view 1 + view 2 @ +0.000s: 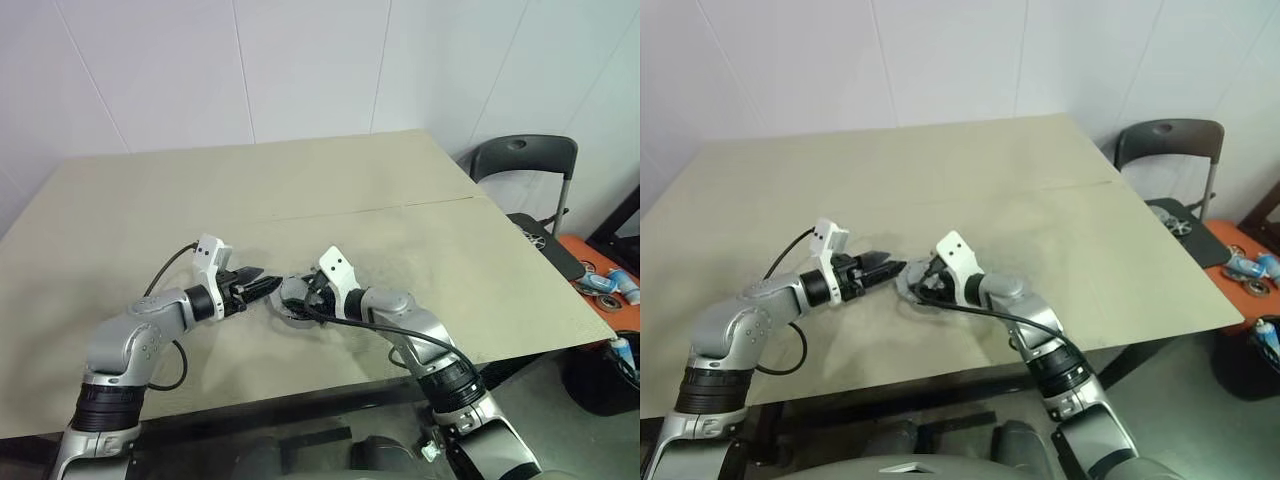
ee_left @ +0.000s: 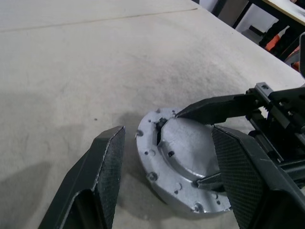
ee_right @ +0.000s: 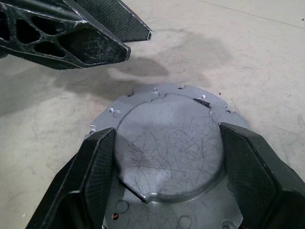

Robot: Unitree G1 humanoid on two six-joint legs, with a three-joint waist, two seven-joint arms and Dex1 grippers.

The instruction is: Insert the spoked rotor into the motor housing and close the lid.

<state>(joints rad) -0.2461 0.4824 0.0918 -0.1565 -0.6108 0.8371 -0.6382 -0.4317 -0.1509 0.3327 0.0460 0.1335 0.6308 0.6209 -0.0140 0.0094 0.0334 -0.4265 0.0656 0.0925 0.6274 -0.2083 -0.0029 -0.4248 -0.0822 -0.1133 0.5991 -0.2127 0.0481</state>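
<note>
The flat round grey metal lid [image 3: 169,148], with a raised scratched centre and a notched, hole-dotted rim, lies face up on the beige table [image 1: 300,190], near its near edge and roughly midway between left and right; it appears to sit atop the short round silver motor housing [image 2: 164,194], whose side wall shows beneath the rim, though whether it is fully seated cannot be told. The right gripper [image 3: 167,157] reaches in from the right and straddles the lid, its two black fingers [image 3: 95,167] spread wide, one at either side of the raised centre; whether the pads press the metal cannot be told. The left gripper [image 2: 169,162] hangs just to the left of the lid, pointing towards it, fingers likewise spread wide with nothing between them and clear of the rim. The two grippers' tips stand close together. A faint seam crosses the table farther back. To the far right, beyond the table's edge, stands a dark folding chair [image 1: 525,165], with small blue and orange items [image 1: 605,283] near it.
</note>
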